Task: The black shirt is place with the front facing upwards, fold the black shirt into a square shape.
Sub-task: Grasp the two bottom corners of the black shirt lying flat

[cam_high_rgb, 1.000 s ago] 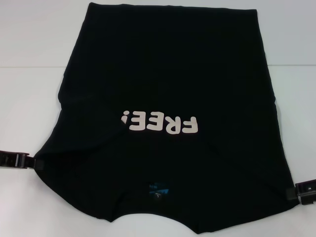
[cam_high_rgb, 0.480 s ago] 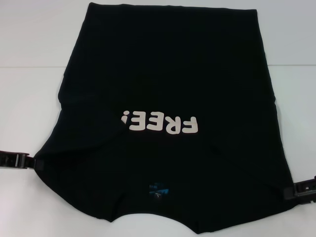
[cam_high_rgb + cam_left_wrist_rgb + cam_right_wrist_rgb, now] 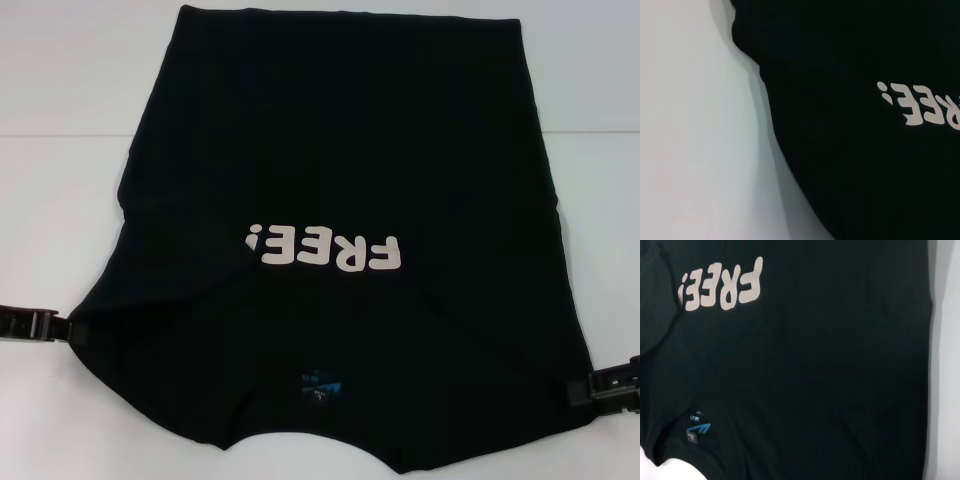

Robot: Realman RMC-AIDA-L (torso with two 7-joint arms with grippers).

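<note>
The black shirt (image 3: 340, 160) lies flat on the white table, front up, its collar toward me and its hem at the far side. Its white "FREE!" lettering (image 3: 325, 250) reads upside down, and the small blue neck label (image 3: 322, 385) shows near the collar. My left gripper (image 3: 70, 330) sits at the shirt's left edge, by the shoulder. At the right edge, level with the collar, my right gripper (image 3: 580, 390) meets the cloth. The left wrist view shows the shirt (image 3: 850, 150) against bare table. The right wrist view shows the lettering (image 3: 722, 287) and the label (image 3: 697, 429).
The white table (image 3: 60, 120) shows as bare surface on both sides of the shirt and beyond its far hem. The shirt's near edge lies just inside the bottom of the head view.
My right gripper has slid a little to the left, onto the shirt's right edge. The left gripper and the shirt have stayed where they were.
</note>
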